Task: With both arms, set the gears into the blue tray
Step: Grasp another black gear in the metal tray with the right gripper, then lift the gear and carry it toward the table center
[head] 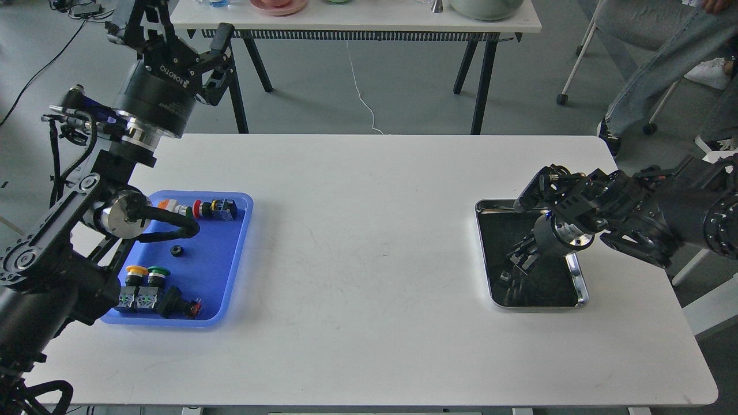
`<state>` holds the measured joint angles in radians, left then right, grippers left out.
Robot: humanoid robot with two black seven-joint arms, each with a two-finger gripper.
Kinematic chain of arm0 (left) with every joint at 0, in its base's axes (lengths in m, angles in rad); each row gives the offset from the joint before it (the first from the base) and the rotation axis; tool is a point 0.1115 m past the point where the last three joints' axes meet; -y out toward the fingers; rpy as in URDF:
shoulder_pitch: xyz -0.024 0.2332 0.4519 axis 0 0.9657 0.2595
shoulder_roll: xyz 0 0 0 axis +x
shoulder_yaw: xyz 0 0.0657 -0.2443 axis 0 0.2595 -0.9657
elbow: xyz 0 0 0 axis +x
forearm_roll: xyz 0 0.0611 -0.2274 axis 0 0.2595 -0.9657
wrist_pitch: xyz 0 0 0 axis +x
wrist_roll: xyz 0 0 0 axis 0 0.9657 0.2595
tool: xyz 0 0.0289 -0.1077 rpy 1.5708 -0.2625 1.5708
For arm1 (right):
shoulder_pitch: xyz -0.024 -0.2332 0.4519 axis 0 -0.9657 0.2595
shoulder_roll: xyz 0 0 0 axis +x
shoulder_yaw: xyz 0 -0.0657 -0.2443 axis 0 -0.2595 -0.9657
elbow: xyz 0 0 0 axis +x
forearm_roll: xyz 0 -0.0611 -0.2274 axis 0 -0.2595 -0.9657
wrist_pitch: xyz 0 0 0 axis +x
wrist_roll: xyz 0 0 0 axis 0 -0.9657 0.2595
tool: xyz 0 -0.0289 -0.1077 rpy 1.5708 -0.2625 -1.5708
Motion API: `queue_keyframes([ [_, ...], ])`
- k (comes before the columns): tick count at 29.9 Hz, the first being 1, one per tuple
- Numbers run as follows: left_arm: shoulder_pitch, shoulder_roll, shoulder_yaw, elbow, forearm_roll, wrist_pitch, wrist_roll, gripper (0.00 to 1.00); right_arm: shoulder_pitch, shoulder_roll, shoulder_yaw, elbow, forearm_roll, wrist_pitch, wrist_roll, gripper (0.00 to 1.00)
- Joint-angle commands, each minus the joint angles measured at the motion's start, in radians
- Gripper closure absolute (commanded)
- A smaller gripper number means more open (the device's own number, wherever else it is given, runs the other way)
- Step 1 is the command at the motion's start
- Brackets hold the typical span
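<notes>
A: You ask where the gears are. One gear (176, 251) lies inside the blue tray (228, 288), on the bare floor near the middle of it, apart from the push-button switches (199, 208) at the far end and the other switches (147, 285) at the near end.

B: And the left gripper (179, 43)?

A: Your left arm (69, 219) rises at the left edge of the white table (369, 259). Its gripper is held high, above the far-left corner of the table and well above the blue tray. The fingers stand apart and nothing is between them, so it is released.

B: And the right side?

A: Your right arm (663, 213) comes in from the right and bends down into the steel tray (579, 282), the one with the black inside. The right gripper (519, 259) is low over the black floor of that tray. It is dark against dark, so I cannot tell if the fingers are apart or together, and I cannot tell if it holds something.

B: Any second gear?

A: I cannot pick one out in the steel tray; the black floor and the reflections hide small things. The two trays are well apart, one at each side of the table.
</notes>
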<state>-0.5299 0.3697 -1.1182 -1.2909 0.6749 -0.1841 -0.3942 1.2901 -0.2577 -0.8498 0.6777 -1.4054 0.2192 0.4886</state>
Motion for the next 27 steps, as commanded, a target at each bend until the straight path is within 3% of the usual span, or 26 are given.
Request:
queue_keyframes([
  [1, -0.001, 0.0, 0.0, 0.001, 0.0, 0.0, 0.0, 0.0, 0.001, -0.001, 0.0, 0.003, 0.0, 0.0, 0.0, 0.86],
  [9, -0.001, 0.0, 0.0, -0.001, 0.0, 0.0, 0.0, 0.0, 0.035, -0.041, 0.002, 0.034, 0.002, 0.0, 0.0, 0.86],
  [18, -0.001, -0.002, 0.0, -0.001, 0.0, 0.0, 0.0, 0.01, 0.227, -0.13, 0.014, 0.174, 0.016, 0.0, 0.0, 0.86],
  [22, -0.001, -0.002, 0.0, -0.001, 0.0, 0.0, 0.0, 0.01, 0.326, -0.091, 0.014, 0.221, 0.095, 0.009, 0.0, 0.86],
  [27, -0.001, -0.002, -0.006, -0.001, 0.0, 0.0, 0.0, 0.0, 0.367, 0.079, 0.009, 0.218, 0.184, 0.012, 0.0, 0.85],
])
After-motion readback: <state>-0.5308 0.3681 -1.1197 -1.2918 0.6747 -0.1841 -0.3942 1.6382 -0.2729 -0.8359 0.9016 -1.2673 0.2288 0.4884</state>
